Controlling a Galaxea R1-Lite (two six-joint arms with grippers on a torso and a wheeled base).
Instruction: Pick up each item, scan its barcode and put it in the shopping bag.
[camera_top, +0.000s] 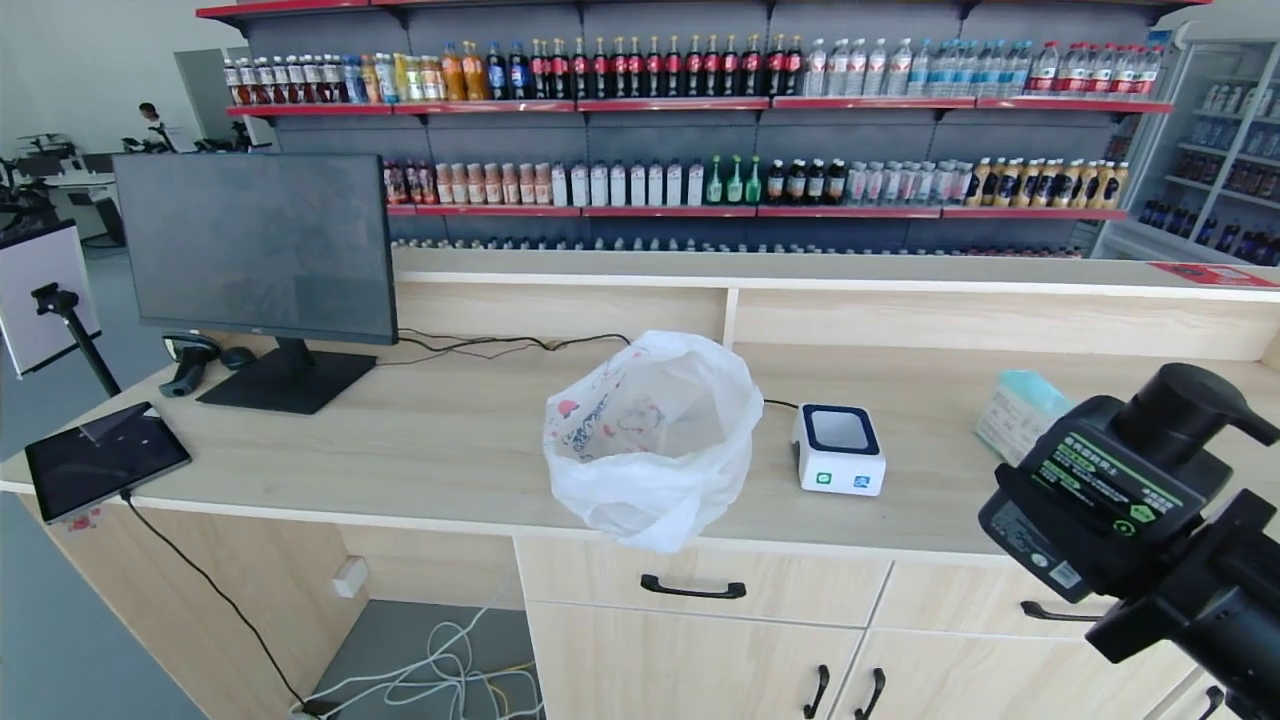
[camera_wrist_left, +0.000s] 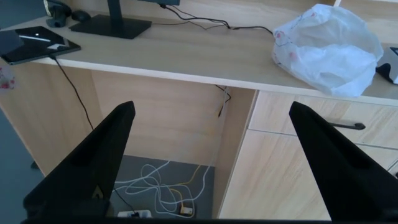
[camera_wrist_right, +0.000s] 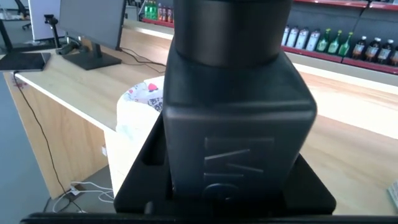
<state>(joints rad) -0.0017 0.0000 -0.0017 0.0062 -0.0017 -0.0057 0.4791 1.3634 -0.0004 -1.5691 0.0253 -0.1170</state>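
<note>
My right gripper (camera_top: 1165, 580) is clamped on the black pump bottle with a green label (camera_top: 1110, 485), held up at the near right, off the pale wooden counter (camera_top: 450, 440). The white translucent plastic shopping bag (camera_top: 650, 440) stands open at the counter's near edge, the small white box scanner with a dark top (camera_top: 838, 450) just to its right. My left gripper (camera_wrist_left: 211, 162) hangs low before the cabinet front (fingers wide apart, holding nothing).

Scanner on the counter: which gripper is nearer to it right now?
Right. The right gripper holds the black bottle just right of the scanner; the left gripper hangs low before the counter, left of the shopping bag.
</note>
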